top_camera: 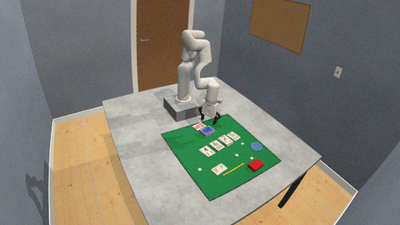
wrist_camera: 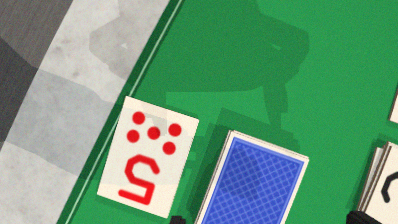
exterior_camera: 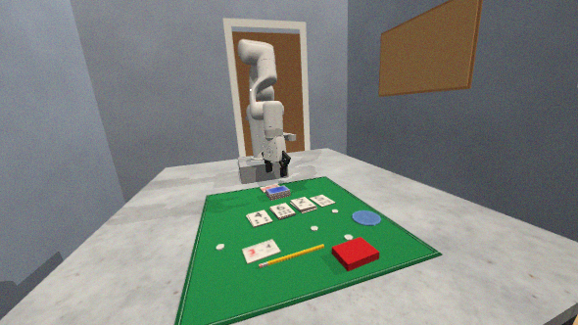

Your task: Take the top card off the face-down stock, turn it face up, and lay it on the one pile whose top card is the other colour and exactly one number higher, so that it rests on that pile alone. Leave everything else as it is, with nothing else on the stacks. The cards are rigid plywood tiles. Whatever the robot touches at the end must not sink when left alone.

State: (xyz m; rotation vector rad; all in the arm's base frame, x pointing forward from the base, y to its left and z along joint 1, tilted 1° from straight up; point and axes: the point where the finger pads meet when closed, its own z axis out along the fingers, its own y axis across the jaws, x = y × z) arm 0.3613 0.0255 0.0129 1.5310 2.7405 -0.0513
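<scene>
The face-down stock (top_camera: 207, 131) (exterior_camera: 277, 191) (wrist_camera: 260, 185) has a blue back on top. A red five (top_camera: 198, 126) (exterior_camera: 268, 188) (wrist_camera: 165, 165) lies face up beside it. Four face-up piles with black numbers stand in a row: the four (top_camera: 207, 151) (exterior_camera: 259, 218), the six (top_camera: 217, 145) (exterior_camera: 282, 210), the two (top_camera: 225, 139) (exterior_camera: 303, 204) and the five (top_camera: 233, 136) (exterior_camera: 321, 200). My gripper (top_camera: 209, 120) (exterior_camera: 276, 171) (wrist_camera: 267, 219) is open and empty, above the mat's robot-side edge near the stock. Its fingertips only just show in the wrist view.
On the green mat (top_camera: 183, 146) (exterior_camera: 220, 284) lie a card with a red three and black four (top_camera: 219, 169) (exterior_camera: 261, 251), a pencil (top_camera: 234, 169) (exterior_camera: 294, 255), a red box (top_camera: 255, 165) (exterior_camera: 355, 253), a blue disc (top_camera: 256, 146) (exterior_camera: 366, 217) and several small white discs.
</scene>
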